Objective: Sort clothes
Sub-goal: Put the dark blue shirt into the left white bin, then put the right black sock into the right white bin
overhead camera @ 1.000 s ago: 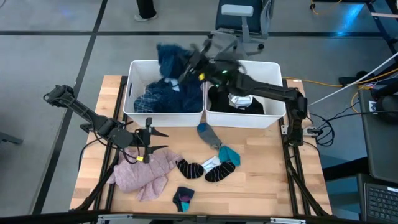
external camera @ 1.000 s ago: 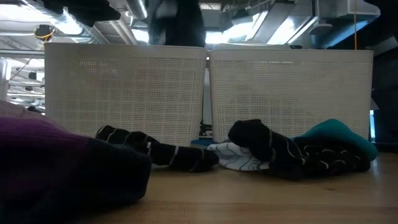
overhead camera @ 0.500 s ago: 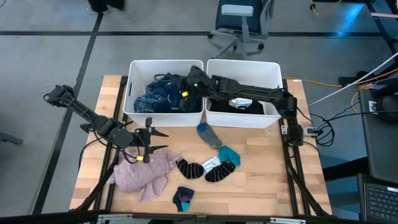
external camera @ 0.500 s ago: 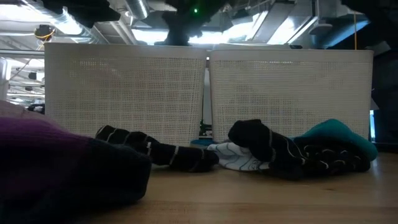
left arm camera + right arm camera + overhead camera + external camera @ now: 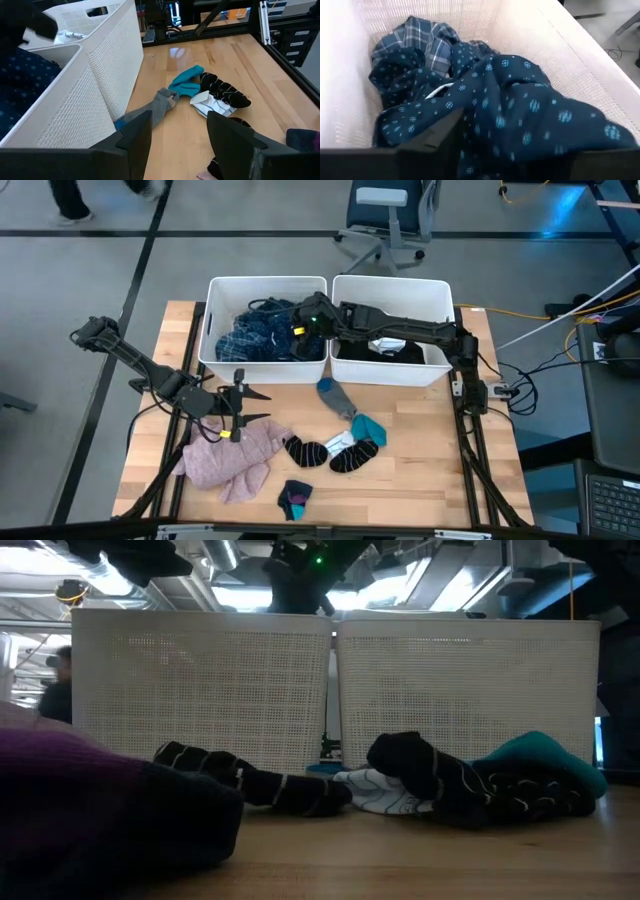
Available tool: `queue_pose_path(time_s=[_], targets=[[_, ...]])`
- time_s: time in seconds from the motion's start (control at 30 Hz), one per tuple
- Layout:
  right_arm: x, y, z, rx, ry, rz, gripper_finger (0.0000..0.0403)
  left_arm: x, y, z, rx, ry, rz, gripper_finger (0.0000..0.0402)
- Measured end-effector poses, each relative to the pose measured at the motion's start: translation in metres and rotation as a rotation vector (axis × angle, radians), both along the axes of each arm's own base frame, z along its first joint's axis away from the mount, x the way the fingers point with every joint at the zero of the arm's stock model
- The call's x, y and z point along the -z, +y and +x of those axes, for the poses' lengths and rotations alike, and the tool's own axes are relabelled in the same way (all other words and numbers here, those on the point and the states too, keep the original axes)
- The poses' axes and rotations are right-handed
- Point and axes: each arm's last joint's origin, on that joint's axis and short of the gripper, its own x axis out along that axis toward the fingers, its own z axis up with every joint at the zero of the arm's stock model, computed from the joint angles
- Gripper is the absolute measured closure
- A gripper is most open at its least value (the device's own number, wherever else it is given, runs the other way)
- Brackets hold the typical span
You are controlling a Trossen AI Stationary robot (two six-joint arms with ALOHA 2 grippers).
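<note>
Two white bins stand at the far edge. The left bin (image 5: 212,330) holds a blue plaid shirt (image 5: 425,40) with the navy dotted cloth (image 5: 520,110) heaped on it. My right gripper (image 5: 300,327) is open low over that bin's right side, and the cloth hides one finger. Black and white pieces (image 5: 385,345) lie in the right bin (image 5: 445,330). The pink fuzzy top (image 5: 235,455) lies flat at the near left. My left gripper (image 5: 177,145) hangs open above its far edge, holding nothing. Socks (image 5: 340,450) lie mid-table. My right gripper comes slanting down from the right into the left bin. A fold of the navy dotted cloth (image 5: 485,135) lies between its spread fingers and over one of them. The cloth rests slack on the heap in the bin. Whether the fingers press it, I cannot tell.
A grey sock (image 5: 335,395) and a teal one (image 5: 368,427) lie just before the bins, and a small dark sock (image 5: 295,498) lies near the front edge. Bare wood shows at the table's right side. A person's legs (image 5: 70,200) cross the floor beyond the table.
My right gripper has come down from above the bins into the left bin and tipped downward. The navy dotted cloth, which hung high from it, now lies on the heap in that bin.
</note>
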Motion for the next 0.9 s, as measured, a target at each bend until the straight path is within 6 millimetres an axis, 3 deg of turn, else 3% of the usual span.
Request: queue_pose_path(time_s=[0.2, 0.37, 0.47, 0.67, 0.9], targets=[[-0.043, 0.021, -0.017, -0.038, 0.051, 0.008, 0.0142, 0.0, 0.0, 0.0, 0.0, 0.0, 0.001, 0.0222], [-0.083, 0.053, -0.036, -0.085, 0.063, 0.02, 0.0134, 0.0, 0.0, 0.0, 0.0, -0.001, -0.002, 0.0222], [-0.094, 0.075, -0.049, -0.118, 0.065, 0.014, 0.0134, 0.0, 0.0, 0.0, -0.006, -0.004, -0.019, 0.0222], [-0.091, 0.125, -0.07, -0.189, 0.191, 0.064, 0.0134, 0.0, 0.0, 0.0, -0.011, -0.001, -0.032, 0.0222], [-0.062, 0.18, -0.082, -0.254, 0.392, 0.097, 0.0134, 0.002, 0.0, -0.001, -0.019, 0.015, -0.042, 0.0222]])
